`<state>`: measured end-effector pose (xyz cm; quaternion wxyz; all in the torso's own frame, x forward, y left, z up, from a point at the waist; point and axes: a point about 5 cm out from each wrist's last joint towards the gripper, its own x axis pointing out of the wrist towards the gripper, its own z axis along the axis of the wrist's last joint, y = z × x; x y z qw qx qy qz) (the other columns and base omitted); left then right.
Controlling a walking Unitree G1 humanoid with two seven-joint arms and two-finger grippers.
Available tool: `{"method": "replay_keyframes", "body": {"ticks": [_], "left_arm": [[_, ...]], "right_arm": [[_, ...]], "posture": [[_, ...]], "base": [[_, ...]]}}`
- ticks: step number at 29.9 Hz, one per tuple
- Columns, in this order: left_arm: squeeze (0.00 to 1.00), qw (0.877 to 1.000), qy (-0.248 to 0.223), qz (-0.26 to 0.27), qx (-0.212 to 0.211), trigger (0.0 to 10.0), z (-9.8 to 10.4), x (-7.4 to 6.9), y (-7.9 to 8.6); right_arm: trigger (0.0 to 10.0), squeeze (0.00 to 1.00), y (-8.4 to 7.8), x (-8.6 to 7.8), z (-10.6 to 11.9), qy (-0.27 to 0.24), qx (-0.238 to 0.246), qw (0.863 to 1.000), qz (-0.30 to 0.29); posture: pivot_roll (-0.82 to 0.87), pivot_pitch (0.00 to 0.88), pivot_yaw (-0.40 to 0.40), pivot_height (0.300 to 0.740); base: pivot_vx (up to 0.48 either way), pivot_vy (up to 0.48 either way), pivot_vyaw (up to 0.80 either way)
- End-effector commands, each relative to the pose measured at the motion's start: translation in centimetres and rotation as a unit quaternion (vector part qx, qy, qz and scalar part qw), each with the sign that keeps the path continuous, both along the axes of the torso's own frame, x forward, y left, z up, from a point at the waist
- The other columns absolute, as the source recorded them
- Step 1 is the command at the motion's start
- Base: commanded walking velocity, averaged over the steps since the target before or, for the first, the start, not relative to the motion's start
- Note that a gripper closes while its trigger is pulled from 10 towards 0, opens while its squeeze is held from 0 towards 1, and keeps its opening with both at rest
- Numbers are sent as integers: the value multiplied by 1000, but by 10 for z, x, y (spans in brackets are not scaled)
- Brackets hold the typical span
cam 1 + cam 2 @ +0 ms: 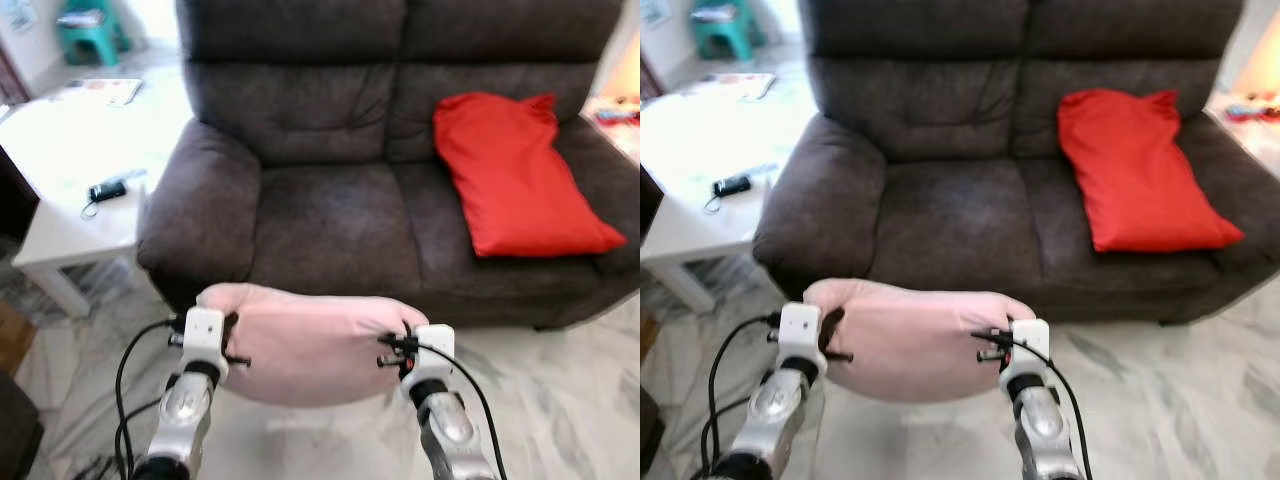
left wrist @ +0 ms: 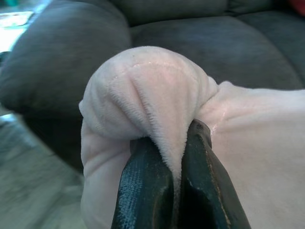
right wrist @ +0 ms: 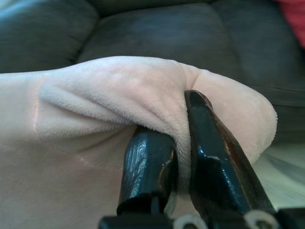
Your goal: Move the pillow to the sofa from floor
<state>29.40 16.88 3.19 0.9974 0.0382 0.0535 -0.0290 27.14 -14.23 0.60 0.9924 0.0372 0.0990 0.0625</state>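
Pinching hard, the left gripper [image 2: 176, 191] has its two black fingers [image 2: 143, 191] pressed together on a fold of the pink pillow [image 1: 310, 340], the plush bunching into a rounded knob just above the tips. Over on the other end, the right gripper [image 3: 178, 162] does the same: both of its fingers [image 3: 212, 157] squeeze a ridge of the soft fabric between them, with the corner of the pillow bulging past them. From the head camera, the pillow hangs stretched between the two grippers, left gripper [image 1: 232, 345] at one end and right gripper [image 1: 392, 352] at the other, well off the marble floor [image 1: 560, 400] and sagging a little in the middle. Behind each gripper a silver arm runs back toward the camera, black cables looping off the wrists. Just beyond the pillow stands the dark grey sofa [image 1: 330, 210], its front edge close behind the held cushion; the seat nearest the pillow lies bare. On the sofa's right-hand seat, a red pillow [image 1: 515, 175] leans against the backrest and armrest. To the left of the sofa sits a white side table [image 1: 60, 230] with a small black device [image 1: 106, 190] and its cord on top. Farther back on the left, a teal stool [image 1: 90, 30] stands on the floor, blurred.
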Motion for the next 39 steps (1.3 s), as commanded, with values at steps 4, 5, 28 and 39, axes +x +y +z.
{"method": "replay_keyframes", "body": {"ticks": [4,5,28,39], "left_arm": [[0,999,-16,29,6,10000,7,2,12],[0,999,-16,29,6,10000,7,2,12],[0,996,-76,42,9,10000,33,13,17],[0,990,-130,40,31,10000,58,16,21]], "right_arm": [[10000,0,-15,5,10,-32,4,999,-39],[10000,0,-15,5,10,-32,4,999,-39],[10000,0,-15,15,22,-55,0,998,-31],[10000,0,-16,26,46,-111,-8,994,-24]], "posture": [[73,75,-18,740],[73,75,-18,740],[77,103,-15,740],[77,105,-14,740]], "base": [[0,93,0],[0,0,0],[0,0,0],[0,0,0]]}}
